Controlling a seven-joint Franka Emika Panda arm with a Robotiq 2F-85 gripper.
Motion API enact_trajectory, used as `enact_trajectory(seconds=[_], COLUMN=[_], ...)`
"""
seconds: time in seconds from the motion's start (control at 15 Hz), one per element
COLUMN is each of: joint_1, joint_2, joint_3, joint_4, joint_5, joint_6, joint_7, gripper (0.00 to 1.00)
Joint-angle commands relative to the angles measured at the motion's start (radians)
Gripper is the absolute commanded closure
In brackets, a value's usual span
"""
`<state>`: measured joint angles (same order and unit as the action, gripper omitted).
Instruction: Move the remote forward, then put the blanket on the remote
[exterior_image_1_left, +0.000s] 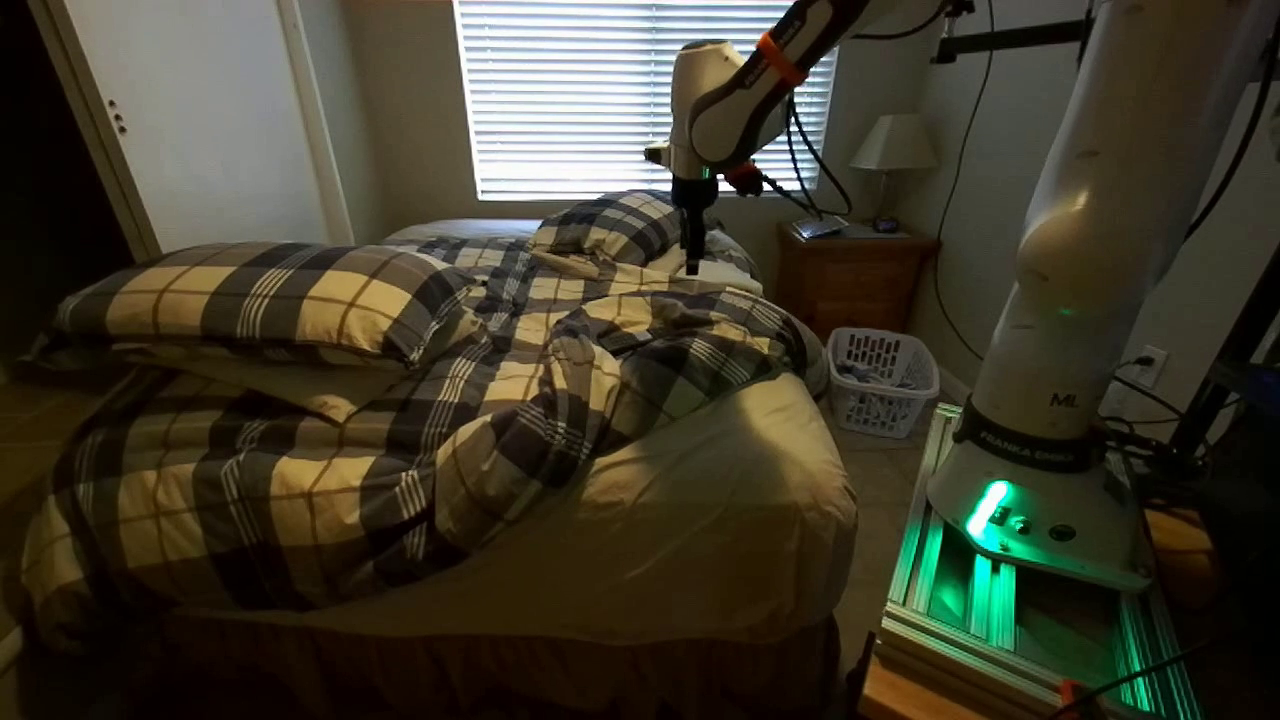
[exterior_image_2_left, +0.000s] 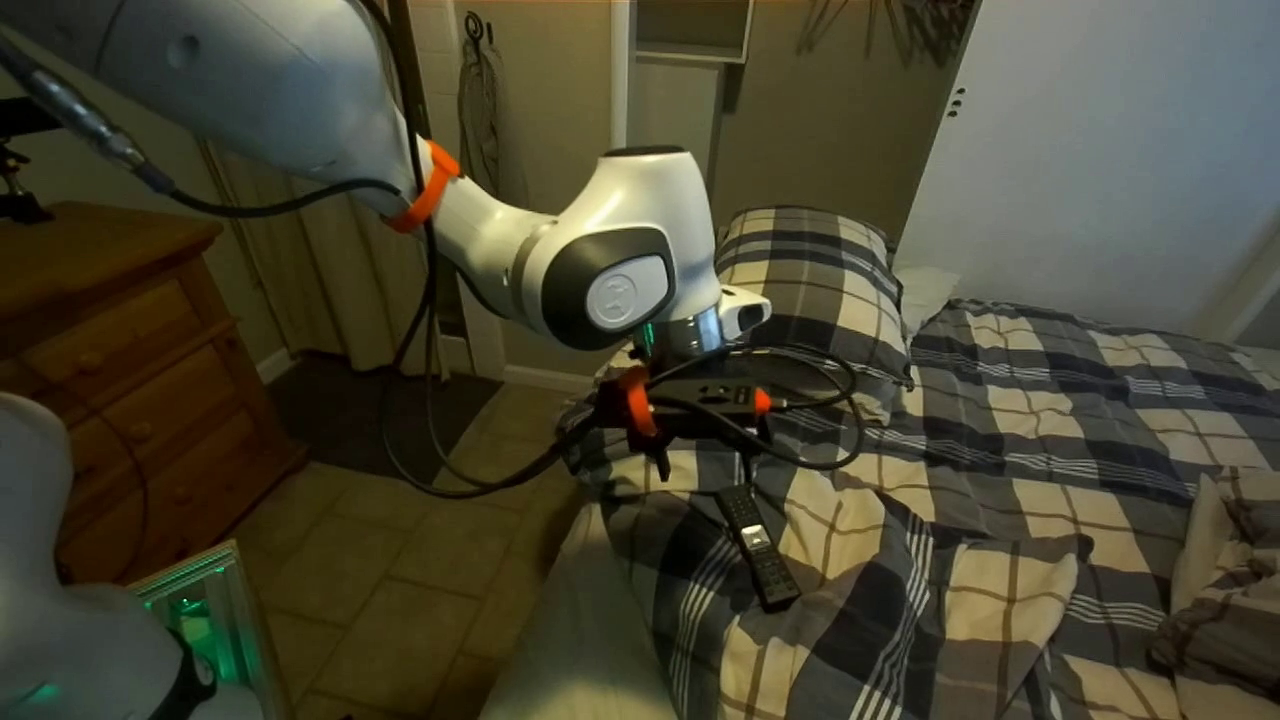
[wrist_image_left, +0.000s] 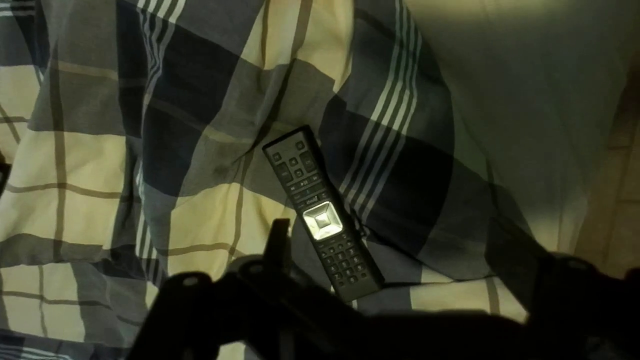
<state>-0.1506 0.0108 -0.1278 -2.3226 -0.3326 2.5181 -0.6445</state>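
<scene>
Gripper (wrist_image_left: 386, 225) is gaping wide, holding nothing; black TV remote (wrist_image_left: 322, 217) is lying below, showing nearer one finger (wrist_image_left: 277, 245); long axis is slanting across closing line.

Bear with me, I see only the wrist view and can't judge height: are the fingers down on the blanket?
Observer: No. In an exterior view, the fingers seem to hang above the blanket.
Operator: Thanks. What else should I mind outside my picture?
Observer: A white basket stands on the floor beside the bed, as an exterior view shows.
</scene>
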Motion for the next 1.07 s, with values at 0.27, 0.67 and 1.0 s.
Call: enact_trajectory(seconds=[0.27, 0.67, 1.0], joint_1=[-0.012, -0.036, -0.062], joint_2=[0.169, 0.296, 0.395], joint_3=[-0.004, 0.001, 0.019], joint_4=[0.088, 0.157, 0.219], joint_5=[-0.044, -0.027, -0.006], joint_6=[0.055, 0.183, 0.260], joint_7=[-0.209, -0.287, -0.325], gripper=[0.00, 0.00, 0.00])
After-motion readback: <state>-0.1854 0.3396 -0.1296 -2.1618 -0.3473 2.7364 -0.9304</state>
